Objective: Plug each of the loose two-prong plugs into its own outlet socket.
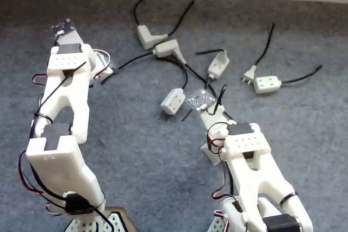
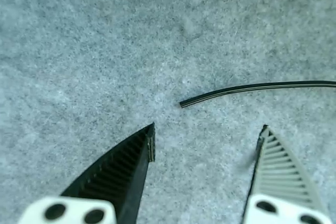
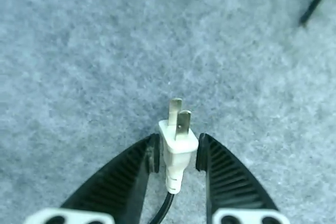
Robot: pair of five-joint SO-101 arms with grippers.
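Right hand (image 3: pixel 178 137) straddles white two-prong plug (image 3: pixel 176 146), prongs bare. Left hand (image 2: pixel 208 127) spread over grey carpet surface (image 2: pixel 94 35), near black cord end (image 2: pixel 182 104).

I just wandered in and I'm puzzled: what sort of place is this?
Probably a robotics test bench: a white left arm and right arm at a grey carpeted table strewn with corded outlet sockets, the right gripper around a two-prong plug.
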